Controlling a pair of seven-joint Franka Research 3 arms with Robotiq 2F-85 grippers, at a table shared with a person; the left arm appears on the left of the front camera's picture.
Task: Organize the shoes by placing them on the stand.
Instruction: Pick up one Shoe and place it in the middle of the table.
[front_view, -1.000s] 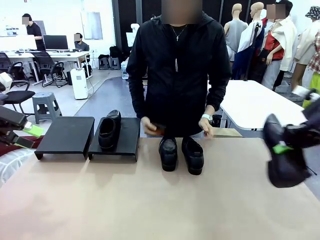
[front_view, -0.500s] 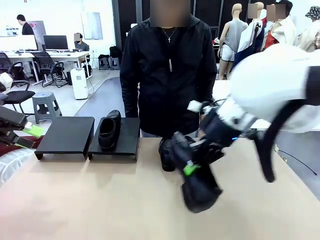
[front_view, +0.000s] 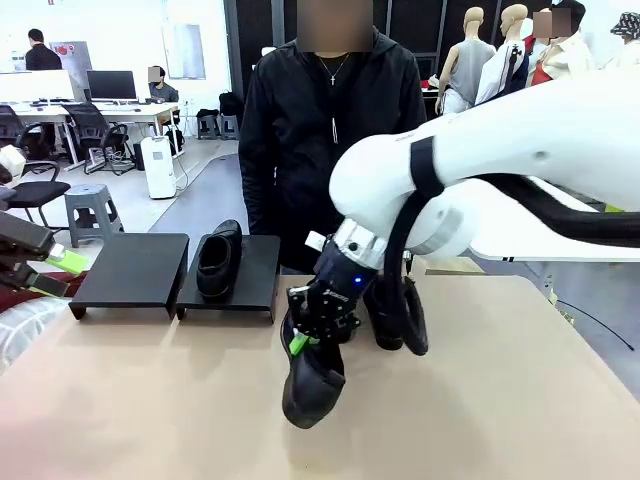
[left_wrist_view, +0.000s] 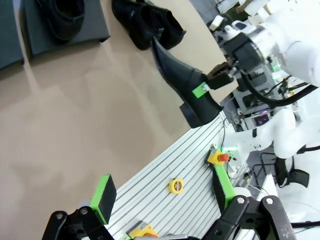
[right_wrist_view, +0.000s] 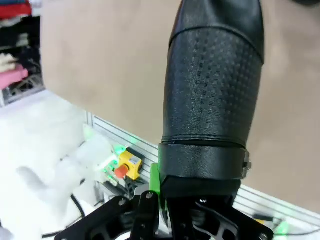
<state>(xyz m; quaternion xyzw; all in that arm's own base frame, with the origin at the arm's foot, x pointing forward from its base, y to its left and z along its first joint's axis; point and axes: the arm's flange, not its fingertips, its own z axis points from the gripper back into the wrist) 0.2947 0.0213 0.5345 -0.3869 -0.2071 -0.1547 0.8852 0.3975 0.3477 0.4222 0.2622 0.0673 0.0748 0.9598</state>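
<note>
My right gripper (front_view: 300, 338) reaches across the middle of the table, shut on the heel end of a black shoe (front_view: 312, 385) that hangs toe-down just above the tabletop. In the right wrist view, that same textured black shoe (right_wrist_view: 215, 90) stretches away from the closed fingers. Another shoe (front_view: 218, 262) lies on the right platform of the black stand (front_view: 255, 285); the left platform (front_view: 130, 270) is bare. Two more shoes (left_wrist_view: 147, 22) stand side by side on the table beyond the right arm. My left gripper (front_view: 55, 277) stays open at the left table edge, holding nothing.
A person in a black jacket (front_view: 335, 130) stands at the far edge behind the shoes. The right arm's white body (front_view: 520, 170) spans the right half of the table. The brown tabletop (front_view: 150, 400) lies free in front of the stand.
The right arm has swung from the far right to the table's middle, carrying the shoe leftward and lower. The person's hands have left the table edge. The left arm has not moved.
</note>
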